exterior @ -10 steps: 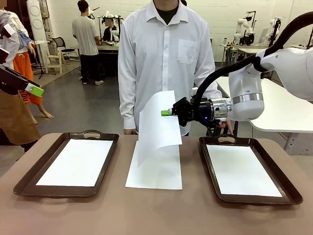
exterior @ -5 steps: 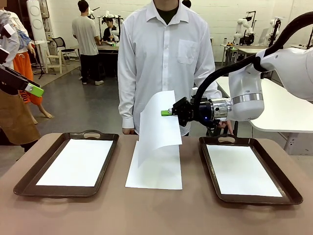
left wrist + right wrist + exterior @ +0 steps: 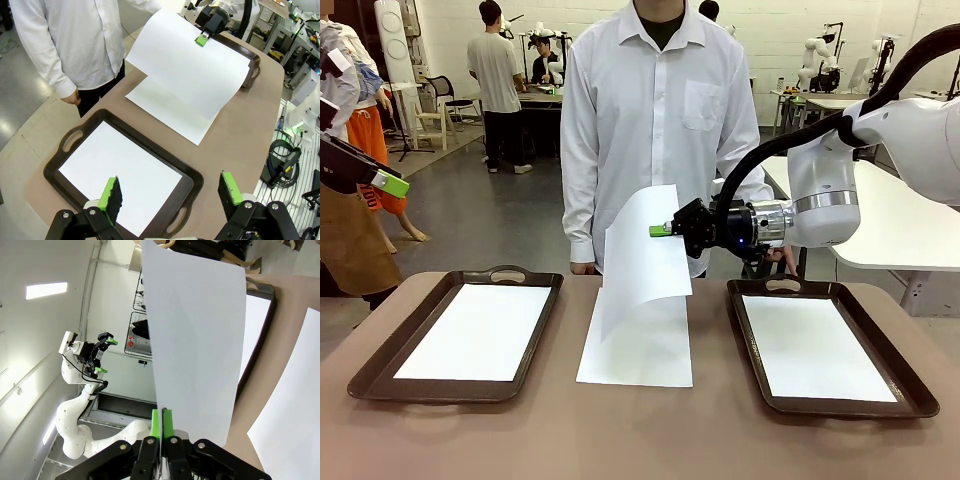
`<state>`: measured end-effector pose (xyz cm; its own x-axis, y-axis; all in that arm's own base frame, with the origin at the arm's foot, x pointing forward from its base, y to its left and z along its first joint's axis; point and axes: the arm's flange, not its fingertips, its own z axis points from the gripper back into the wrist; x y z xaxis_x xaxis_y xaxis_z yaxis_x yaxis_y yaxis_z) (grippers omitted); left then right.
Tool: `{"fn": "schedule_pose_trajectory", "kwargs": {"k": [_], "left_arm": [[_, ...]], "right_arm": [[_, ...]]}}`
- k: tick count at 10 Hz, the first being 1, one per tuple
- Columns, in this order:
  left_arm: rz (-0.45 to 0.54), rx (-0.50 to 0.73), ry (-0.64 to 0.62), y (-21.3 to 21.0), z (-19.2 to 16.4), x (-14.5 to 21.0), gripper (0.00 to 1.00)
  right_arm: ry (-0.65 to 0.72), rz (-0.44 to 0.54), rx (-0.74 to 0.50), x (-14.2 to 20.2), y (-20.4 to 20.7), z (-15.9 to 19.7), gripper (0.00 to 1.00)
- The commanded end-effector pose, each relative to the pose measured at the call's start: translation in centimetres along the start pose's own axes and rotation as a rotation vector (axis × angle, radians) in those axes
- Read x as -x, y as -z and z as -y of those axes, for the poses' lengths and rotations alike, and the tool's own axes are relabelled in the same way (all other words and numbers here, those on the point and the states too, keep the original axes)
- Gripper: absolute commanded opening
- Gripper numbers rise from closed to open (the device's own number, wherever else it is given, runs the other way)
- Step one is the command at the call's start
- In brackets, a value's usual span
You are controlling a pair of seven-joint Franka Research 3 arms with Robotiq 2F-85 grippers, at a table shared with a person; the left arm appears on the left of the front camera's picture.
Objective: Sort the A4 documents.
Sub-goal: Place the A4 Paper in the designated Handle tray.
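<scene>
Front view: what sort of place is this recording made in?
Probably a robotics lab or workshop: the right arm reaches over the table, white worktables stand behind on a bare grey floor, and people gather at a far bench.

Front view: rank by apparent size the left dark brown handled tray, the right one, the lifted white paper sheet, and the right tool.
1. Left dark brown handled tray and right dark brown handled tray: look alike, unranked.
2. Lifted white paper sheet.
3. Right tool, shut on it.

A4 documents [image 3: 638,355]: matt white paper | trays [image 3: 402,340]: smooth dark plastic | table [image 3: 640,440]: matt brown
</scene>
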<state>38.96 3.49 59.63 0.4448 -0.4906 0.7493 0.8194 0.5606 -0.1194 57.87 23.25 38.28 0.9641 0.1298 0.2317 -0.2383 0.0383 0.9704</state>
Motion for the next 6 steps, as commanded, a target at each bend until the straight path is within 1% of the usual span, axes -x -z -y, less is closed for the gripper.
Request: {"fn": "schedule_pose_trajectory", "kwargs": {"k": [1,2,4,6], "left_arm": [[-0.001,-0.002,0.001,0.0,0.1,0.0,1.00],[-0.001,-0.002,0.001,0.0,0.1,0.0,1.00],[-0.001,-0.002,0.001,0.0,0.1,0.0,1.00],[-0.001,-0.002,0.001,0.0,0.1,0.0,1.00]], "right_arm": [[0.000,0.000,0.000,0.0,0.0,0.0,0.01],[-0.015,-0.107,0.013,1.3,-1.5,-1.1,0.01],[-0.027,-0.159,0.033,3.0,-4.9,-2.6,0.01],[-0.050,-0.168,0.048,4.8,-8.8,-5.3,0.01]]}}
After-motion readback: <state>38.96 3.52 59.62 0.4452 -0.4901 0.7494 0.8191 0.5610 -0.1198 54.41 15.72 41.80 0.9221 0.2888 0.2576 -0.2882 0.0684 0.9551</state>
